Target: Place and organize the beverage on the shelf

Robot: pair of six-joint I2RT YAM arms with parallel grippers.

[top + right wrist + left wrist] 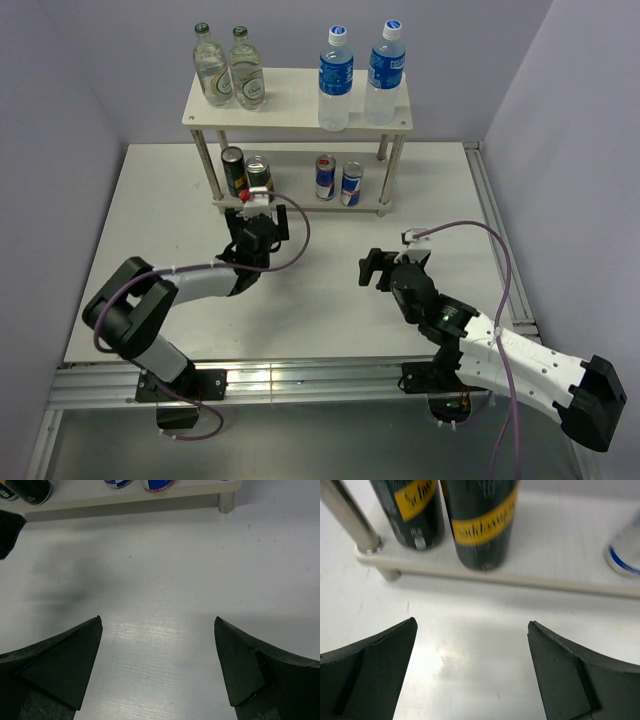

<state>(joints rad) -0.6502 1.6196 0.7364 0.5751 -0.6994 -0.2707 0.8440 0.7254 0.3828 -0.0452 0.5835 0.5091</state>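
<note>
All four cans [351, 184] and both water bottles [336, 75] stand on the shelf [290, 95]; both pairs of jaws apart, empty; seemingly nothing left

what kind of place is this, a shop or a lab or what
Most likely a robotics lab test cell, not a shop: two black-and-white robot arms bolted at a white table, plain lilac walls boxing it in, and just one small cream-white two-tier rack as furniture.

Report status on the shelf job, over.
Left pincer, right pincer open, empty. Dark cans, blue cans on shelf lower board; water bottles on top. Nothing in the way.
</note>
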